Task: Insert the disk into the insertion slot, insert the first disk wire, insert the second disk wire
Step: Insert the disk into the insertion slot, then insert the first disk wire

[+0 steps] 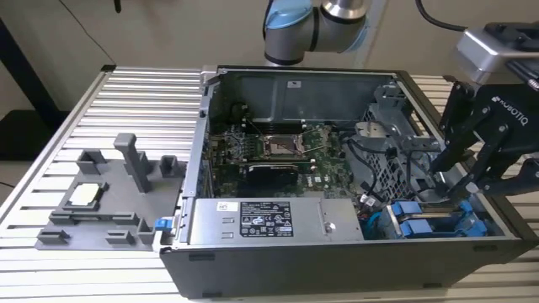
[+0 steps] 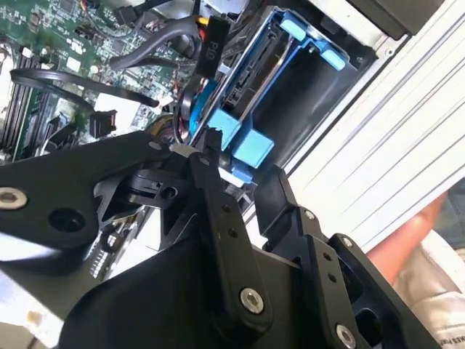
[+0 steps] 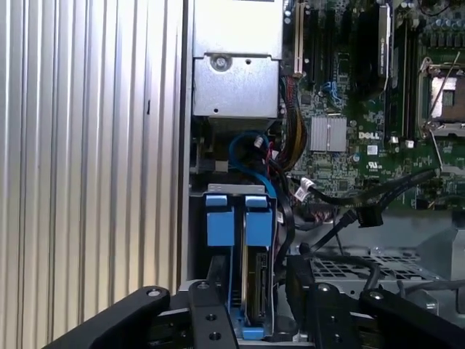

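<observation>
**Exterior view: end effector over the seated disk at the case's corner**

An open computer case (image 1: pixel 278 268) lies on the slatted metal worktop (image 1: pixel 135 95), with its motherboard (image 1: pixel 278 148) and power supply (image 1: pixel 261 221) exposed. At the exterior view's right, the end effector (image 1: pixel 455 189) reaches down into the case's near corner. There the disk (image 1: pixel 430 224) stands on edge in the insertion slot (image 3: pixel 196 247), with its two blue handles just beside the power supply.

In the first wrist view the end effector (image 3: pixel 256 280) has its fingers (image 3: pixel 298 280) parted about as wide as the blue carrier. They stand on either side of the disk (image 3: pixel 256 291), with a gap showing at one finger.

In the second wrist view one fingertip (image 2: pixel 211 145) sits right against a blue handle.

A black cable connector (image 3: pixel 367 216) lies loose over the board's edge, near the slot.

A grey fixture tray (image 1: pixel 110 208) rests on the worktop, right beside the case.
</observation>
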